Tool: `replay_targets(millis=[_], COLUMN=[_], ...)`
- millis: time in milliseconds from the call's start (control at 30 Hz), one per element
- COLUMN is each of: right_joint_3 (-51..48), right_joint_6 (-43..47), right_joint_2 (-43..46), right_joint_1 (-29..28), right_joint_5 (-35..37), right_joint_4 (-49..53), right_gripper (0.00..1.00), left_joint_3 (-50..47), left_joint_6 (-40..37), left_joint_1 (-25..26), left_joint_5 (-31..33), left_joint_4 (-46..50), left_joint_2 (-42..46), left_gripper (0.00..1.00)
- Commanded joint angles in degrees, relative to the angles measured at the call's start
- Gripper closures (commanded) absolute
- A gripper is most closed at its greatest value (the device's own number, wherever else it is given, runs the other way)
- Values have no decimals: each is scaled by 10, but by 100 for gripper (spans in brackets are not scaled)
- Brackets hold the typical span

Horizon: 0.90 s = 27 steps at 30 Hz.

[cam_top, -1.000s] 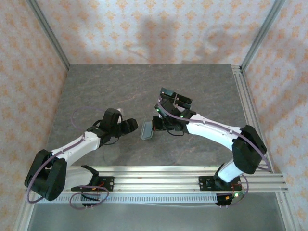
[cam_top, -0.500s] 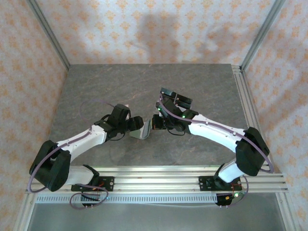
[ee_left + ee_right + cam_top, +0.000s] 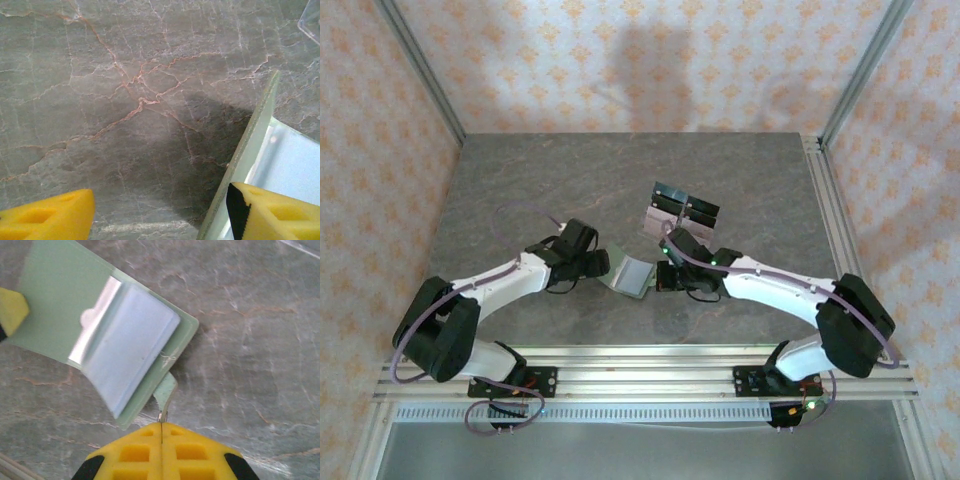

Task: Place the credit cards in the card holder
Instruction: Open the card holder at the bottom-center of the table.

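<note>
We see the card holder point(image 3: 633, 273) lying open on the grey marble table point(image 3: 125, 100), right between our two grippers. Its sage-green outside faces down and its lighter grey pocket point(image 3: 127, 342) faces up.

Our right gripper point(image 3: 161, 432) sits at the holder's near right corner. Its yellow pads are pressed together with no gap, pinching the little snap tab point(image 3: 166, 389) that sticks out from the holder's edge. From above, the right gripper point(image 3: 662, 276) meets the holder's right side.

Our left gripper point(image 3: 605, 262) is at the opposite side with its jaws standing wide. In its wrist camera, the left gripper point(image 3: 160, 215) has one yellow pad point(image 3: 47, 217) over bare marble. The other pad is over the holder's pale inside, and the green flap edge point(image 3: 250, 145) rises just inside that pad. We cannot tell whether that pad touches the flap.

Beyond the right gripper, farther from the arm bases, stands the clear stand with black panels point(image 3: 684, 207). At its left near corner lies a pale grey-mauve rectangle that looks like the credit cards point(image 3: 655, 221), near the holder but apart from it.
</note>
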<state>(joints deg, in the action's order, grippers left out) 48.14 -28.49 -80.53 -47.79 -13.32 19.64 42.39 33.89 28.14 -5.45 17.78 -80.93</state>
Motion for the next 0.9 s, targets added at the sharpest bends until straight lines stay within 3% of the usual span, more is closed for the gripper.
replay_targets(millis=[0,333,467,567,767,867], right_joint_3=[-14,-31,-39,-44,-49,-52], right_joint_6=[4,13,17,21,33,41], right_joint_2=[22,22,21,21,22,21], right_joint_1=[5,13,19,21,25,30], right_joint_5=[20,38,42,43,49,50], right_joint_4=[-31,-30,-33,-33,-26,-20], right_gripper=[100,100,100,100,100,100], left_joint_3=[11,-9,-14,-18,-25,-39], left_joint_6=[-20,-6,1,4,10,22], left_joint_1=[6,7,7,7,8,14], left_joint_5=[11,-88,-104,-107,-113,-111], left_joint_4=[9,-100,-116,-124,-126,-126], left_joint_2=[-17,-27,-33,-34,-27,-9], left_gripper=[29,37,47,57,97,100])
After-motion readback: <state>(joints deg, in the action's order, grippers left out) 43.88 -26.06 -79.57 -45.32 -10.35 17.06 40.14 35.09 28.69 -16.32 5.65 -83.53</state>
